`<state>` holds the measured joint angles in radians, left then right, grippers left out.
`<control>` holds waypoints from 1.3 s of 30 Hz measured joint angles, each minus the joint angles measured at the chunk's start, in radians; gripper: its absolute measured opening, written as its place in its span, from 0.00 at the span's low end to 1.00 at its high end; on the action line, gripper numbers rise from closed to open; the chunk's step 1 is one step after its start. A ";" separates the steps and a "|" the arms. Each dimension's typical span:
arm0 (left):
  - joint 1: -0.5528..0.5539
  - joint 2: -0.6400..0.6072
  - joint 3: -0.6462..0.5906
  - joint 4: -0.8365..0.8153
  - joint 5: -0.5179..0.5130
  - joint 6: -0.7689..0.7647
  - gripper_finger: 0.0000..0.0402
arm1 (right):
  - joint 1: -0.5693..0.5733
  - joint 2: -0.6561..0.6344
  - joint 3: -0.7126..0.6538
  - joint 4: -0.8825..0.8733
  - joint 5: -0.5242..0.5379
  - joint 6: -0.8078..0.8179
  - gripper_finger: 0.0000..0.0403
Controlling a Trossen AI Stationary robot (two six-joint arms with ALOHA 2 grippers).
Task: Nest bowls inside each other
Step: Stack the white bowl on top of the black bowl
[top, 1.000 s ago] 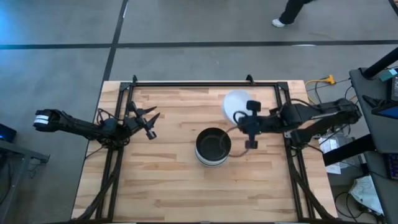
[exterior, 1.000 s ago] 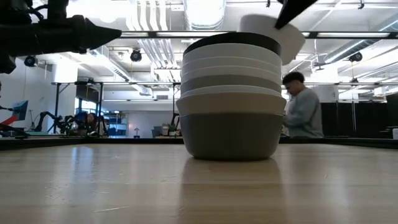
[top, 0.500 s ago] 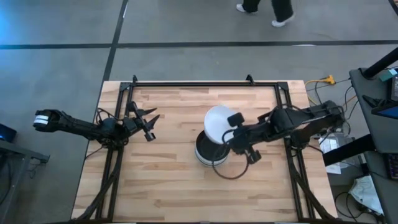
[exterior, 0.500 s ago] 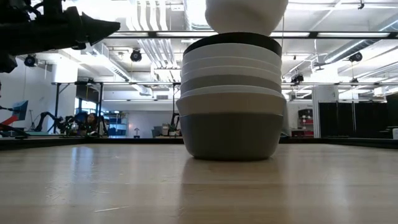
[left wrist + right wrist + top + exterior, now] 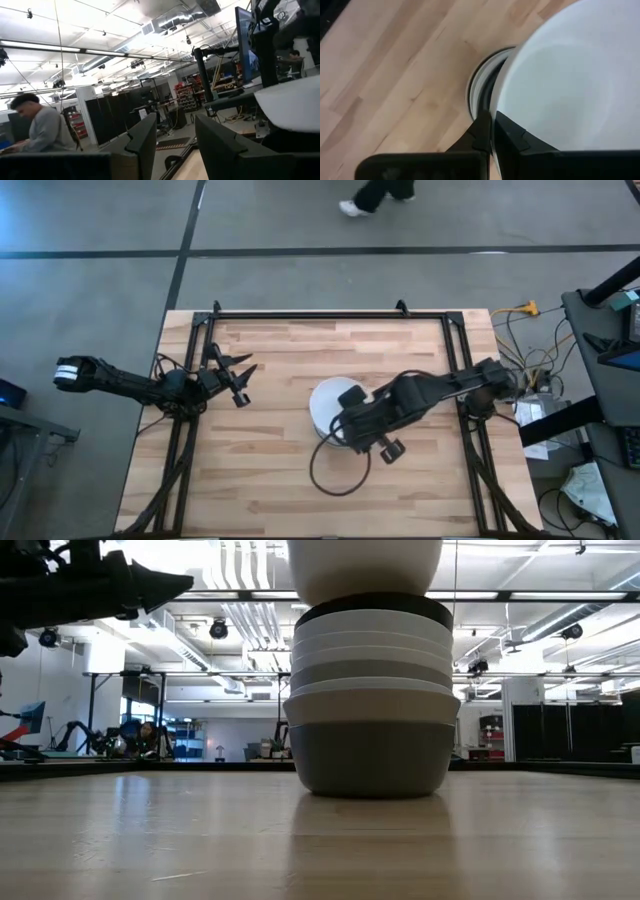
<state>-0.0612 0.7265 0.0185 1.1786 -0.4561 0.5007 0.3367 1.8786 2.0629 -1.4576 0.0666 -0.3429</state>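
While pinched shut on a white bowl (image 5: pixel 333 405) rim, right gripper (image 5: pixel 492 131) directly above nested stack (image 5: pixel 370 700); only lowering and release left.

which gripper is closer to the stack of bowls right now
Right. The right gripper holds a white bowl directly over the stack of bowls; the left gripper waits open near the table's left edge.

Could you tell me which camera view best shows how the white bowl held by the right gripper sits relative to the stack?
The low view: the white bowl hangs directly over the stack, its base at the top rim. From above it hides the stack. The right wrist view shows the right gripper pinching its rim; the left wrist view shows only an edge.
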 joint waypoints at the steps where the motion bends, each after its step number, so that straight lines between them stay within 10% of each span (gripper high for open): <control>1: 0.000 0.000 0.000 0.000 0.000 0.000 0.30 | -0.001 0.016 0.009 -0.003 -0.001 -0.002 0.02; 39: 0.000 -0.001 0.001 -0.008 0.019 0.000 0.30 | -0.018 0.061 -0.146 0.080 0.001 0.070 0.02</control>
<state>-0.0612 0.7254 0.0193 1.1709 -0.4372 0.5007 0.3191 1.9398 1.9172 -1.3777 0.0676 -0.2729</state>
